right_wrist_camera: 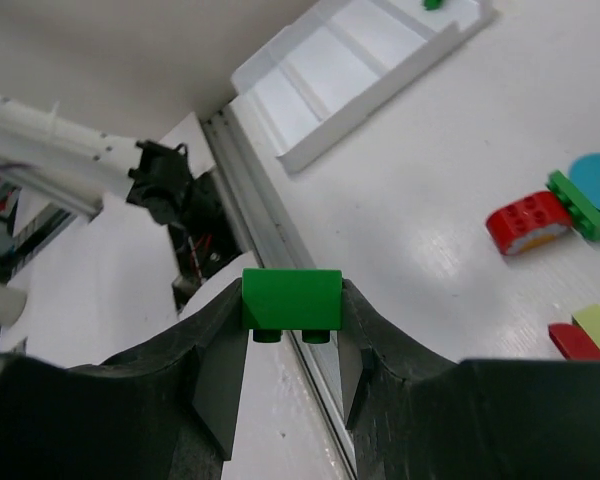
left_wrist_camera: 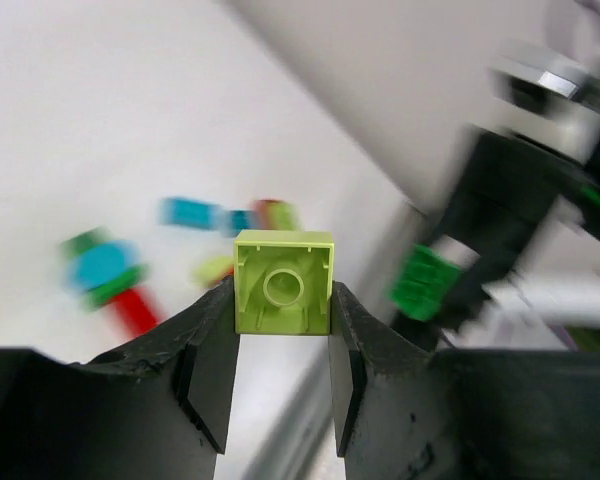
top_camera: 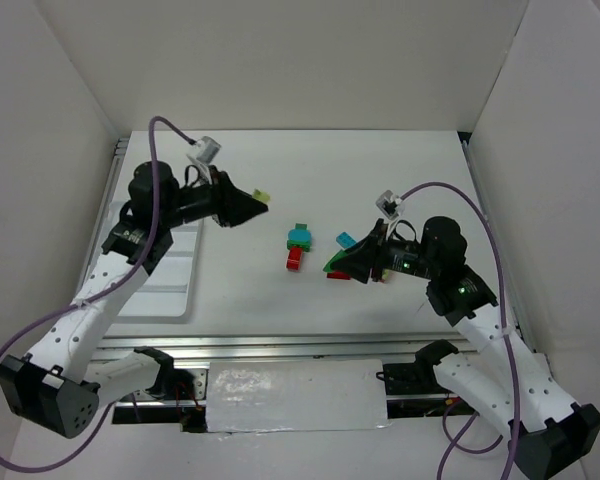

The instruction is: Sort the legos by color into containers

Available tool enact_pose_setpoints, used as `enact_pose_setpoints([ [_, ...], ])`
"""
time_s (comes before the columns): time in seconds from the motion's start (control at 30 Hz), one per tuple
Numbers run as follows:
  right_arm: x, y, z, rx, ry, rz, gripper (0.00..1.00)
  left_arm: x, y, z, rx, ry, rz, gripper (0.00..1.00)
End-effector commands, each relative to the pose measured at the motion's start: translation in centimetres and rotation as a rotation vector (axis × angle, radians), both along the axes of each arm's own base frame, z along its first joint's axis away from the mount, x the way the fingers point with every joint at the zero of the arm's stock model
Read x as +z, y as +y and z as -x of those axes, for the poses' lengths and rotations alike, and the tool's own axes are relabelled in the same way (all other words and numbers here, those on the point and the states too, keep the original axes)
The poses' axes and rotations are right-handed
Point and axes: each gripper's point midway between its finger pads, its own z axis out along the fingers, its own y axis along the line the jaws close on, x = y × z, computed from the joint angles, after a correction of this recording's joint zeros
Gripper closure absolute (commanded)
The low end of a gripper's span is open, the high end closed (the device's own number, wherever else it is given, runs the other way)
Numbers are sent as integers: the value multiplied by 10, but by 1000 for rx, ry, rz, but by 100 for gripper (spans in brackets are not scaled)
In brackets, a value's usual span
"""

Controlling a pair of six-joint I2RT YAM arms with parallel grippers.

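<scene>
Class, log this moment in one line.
left gripper: shut on lime brick; right gripper: shut on green brick; loose bricks: on table

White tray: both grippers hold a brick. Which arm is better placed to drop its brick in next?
Left. The left gripper, shut on a lime brick, hangs near the white tray on that side. The right gripper, shut on a green brick, sits across the table past the loose bricks.

No words, numbers, brands or signs can be read in any view. The square lime-green plastic brick (left_wrist_camera: 283, 283), the green plastic brick (right_wrist_camera: 291, 299) and the white plastic tray (right_wrist_camera: 370, 100) at 9 o'clock all show plain faces.
</scene>
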Motion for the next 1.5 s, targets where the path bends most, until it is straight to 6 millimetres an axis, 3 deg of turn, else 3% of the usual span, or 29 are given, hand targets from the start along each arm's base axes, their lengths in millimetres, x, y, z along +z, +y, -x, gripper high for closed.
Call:
enact_pose_setpoints([
  [0.0, 18, -12, -28, -194, 18, -8, 100, -22, 70, -62, 439, 153, -74, 100],
  [0.03, 16, -13, -31, -220, 37, -8, 100, -40, 108, -82, 636, 203, -123, 100],
  [0.07, 15, -15, -34, -247, 54, -11, 100, -48, 127, -89, 739, 227, -144, 100],
  [0.1, 14, -19, -38, -287, 55, -8, 100, -55, 161, -100, 905, 257, -153, 100],
  [0.2, 12, -21, -37, -302, 69, -22, 100, -85, 210, -112, 1129, 346, -154, 100],
  [0.4, 9, -15, -29, -254, 92, -46, 100, -157, 275, -133, 1371, 539, -206, 100],
  [0.57, 5, -16, -26, -247, 89, -31, 100, -189, 309, -135, 1511, 634, -133, 100],
  [1.0, -5, -9, -29, -211, 115, -30, 100, -282, 315, -125, 1569, 861, -224, 100],
  [1.1, -5, -8, -29, -204, 115, -24, 100, -291, 314, -129, 1553, 872, -220, 97],
  [1.13, -6, -8, -29, -203, 119, -21, 100, -293, 313, -129, 1546, 874, -221, 85],
  [1.3, -7, -7, -31, -201, 124, -14, 100, -292, 311, -131, 1531, 870, -222, 57],
  [1.37, -8, -5, -32, -194, 129, -15, 100, -289, 312, -129, 1537, 864, -217, 39],
  [1.4, -8, -4, -32, -190, 132, -16, 100, -290, 313, -128, 1543, 865, -222, 39],
  [1.43, -8, -4, -33, -190, 135, -19, 100, -285, 313, -128, 1543, 852, -214, 1],
  [1.47, -9, -3, -34, -189, 138, -19, 100, -284, 313, -127, 1545, 851, -212, 0],
])
